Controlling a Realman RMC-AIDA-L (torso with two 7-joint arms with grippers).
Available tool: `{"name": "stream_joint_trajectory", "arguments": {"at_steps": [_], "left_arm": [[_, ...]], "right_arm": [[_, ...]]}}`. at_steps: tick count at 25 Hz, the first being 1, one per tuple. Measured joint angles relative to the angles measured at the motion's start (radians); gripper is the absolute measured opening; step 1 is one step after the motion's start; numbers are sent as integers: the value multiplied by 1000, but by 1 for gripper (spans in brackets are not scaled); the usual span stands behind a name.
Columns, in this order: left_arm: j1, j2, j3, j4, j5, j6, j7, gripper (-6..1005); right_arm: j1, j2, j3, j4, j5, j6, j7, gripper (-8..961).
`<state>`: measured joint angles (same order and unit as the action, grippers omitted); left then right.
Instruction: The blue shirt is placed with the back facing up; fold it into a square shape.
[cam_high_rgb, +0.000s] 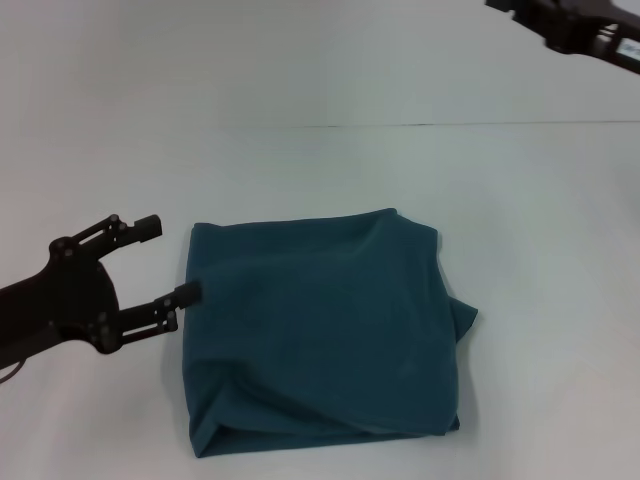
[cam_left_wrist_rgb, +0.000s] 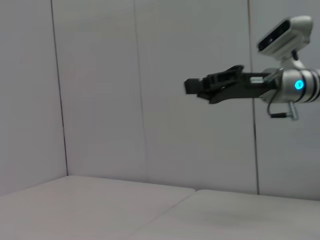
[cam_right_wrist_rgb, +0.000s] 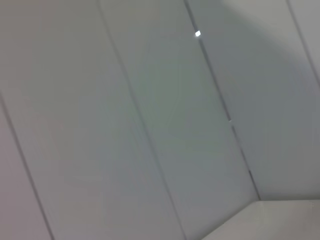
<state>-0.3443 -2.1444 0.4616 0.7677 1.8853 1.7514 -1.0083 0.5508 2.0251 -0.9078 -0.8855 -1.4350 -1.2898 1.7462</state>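
The blue shirt (cam_high_rgb: 320, 335) lies on the white counter (cam_high_rgb: 540, 220) in front of the robot, folded into a rough square with its plain side up. Its edges are not quite even: a small flap of cloth sticks out on the robot's right side, and soft creases run across the top layer and along the near edge. The left tool (cam_high_rgb: 168, 262) is held well above the counter just beside the shirt's left edge, its two black fingers spread apart with nothing between them. The tip of the nearer finger (cam_high_rgb: 188, 293) is above the shirt's edge, not touching it, while the farther finger (cam_high_rgb: 140, 228) stands clear of the cloth. The right tool (cam_left_wrist_rgb: 192, 86) is raised well above the counter, far from the shirt, at the far right; in the left wrist view it shows side-on against the pale wall panels (cam_left_wrist_rgb: 100, 90), and I cannot tell whether its fingers are apart or together.
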Motion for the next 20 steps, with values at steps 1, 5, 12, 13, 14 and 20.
{"name": "stream_joint_trajectory", "arguments": {"at_steps": [1, 5, 12, 13, 14, 20], "left_arm": [[-5, 2, 0, -11, 0, -13, 9, 859], [-14, -5, 3, -44, -3, -52, 28, 859], [3, -16, 26, -21, 27, -36, -32, 860], [11, -16, 36, 10, 44, -24, -56, 860], [19, -16, 44, 40, 59, -14, -78, 860], [67, -24, 97, 164, 118, 7, -147, 859]], "right_arm": [[0, -14, 2, 6, -13, -28, 1, 29], [10, -31, -13, 48, -130, -112, 6, 32], [22, 52, -11, 73, -385, -52, -34, 167], [24, 57, -11, 79, -398, -27, -37, 178], [30, 61, -11, 95, -409, -3, -38, 190], [96, 60, -2, 202, -410, 57, -31, 215]]}}
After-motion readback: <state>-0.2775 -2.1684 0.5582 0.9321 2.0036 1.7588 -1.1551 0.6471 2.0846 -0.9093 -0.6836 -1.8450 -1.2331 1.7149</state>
